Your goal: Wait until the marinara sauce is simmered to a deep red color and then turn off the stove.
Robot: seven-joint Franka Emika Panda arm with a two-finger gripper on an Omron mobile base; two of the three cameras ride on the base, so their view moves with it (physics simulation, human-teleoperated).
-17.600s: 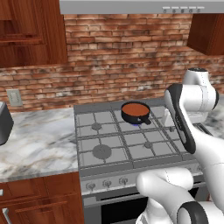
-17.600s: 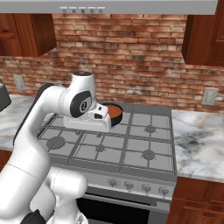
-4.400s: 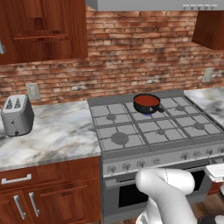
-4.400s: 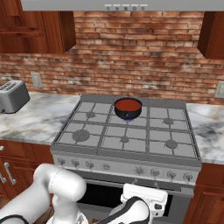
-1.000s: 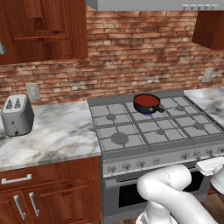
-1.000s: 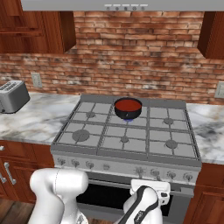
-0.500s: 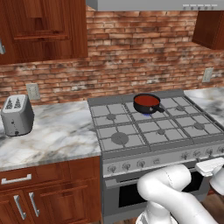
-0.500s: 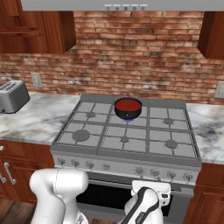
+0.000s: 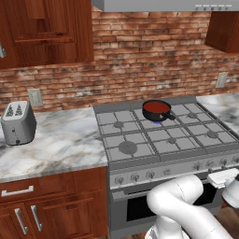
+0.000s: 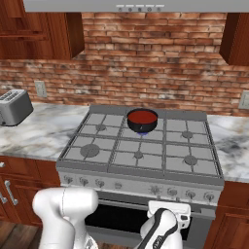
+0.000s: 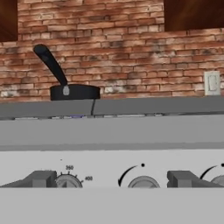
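The gripper [image 11: 112, 179] is hovering low in front of the stove [image 9: 140, 163], its jaws standing fully apart and holding nothing. In the hand view the two dark fingertips [image 11: 41, 178] are rising before the pale control panel, and a round knob [image 11: 142, 181] with a small black index dot is sitting just between them, slightly nearer the right-hand tip; a dial with printed numerals [image 11: 68, 180] is lying just inside the left-hand tip.

The marinara sauce [image 10: 142, 116] is resting well above and beyond the jaws, on the middle rear burner, as a smooth, flat, deep-red disc inside a small black pan [image 9: 156, 112]. A faint blue flame [image 10: 142, 132] is showing beneath the pan. From the hand view the pan is appearing up and to the left of the jaws, its long matte handle [image 11: 50, 63] angling upward.

Judged from the colour, the waiting step is appearing finished and the knob-turning step is in hand. The next move is calling for a short advance so that the fingertips straddle the correct knob, a closing pinch, then a rotation to off; which knob governs the lit burner cannot be told.

The range is brushed grey metal with square cast grates; the surrounding counter [image 9: 60, 144] is glossy veined marble, the wall rough red brick.
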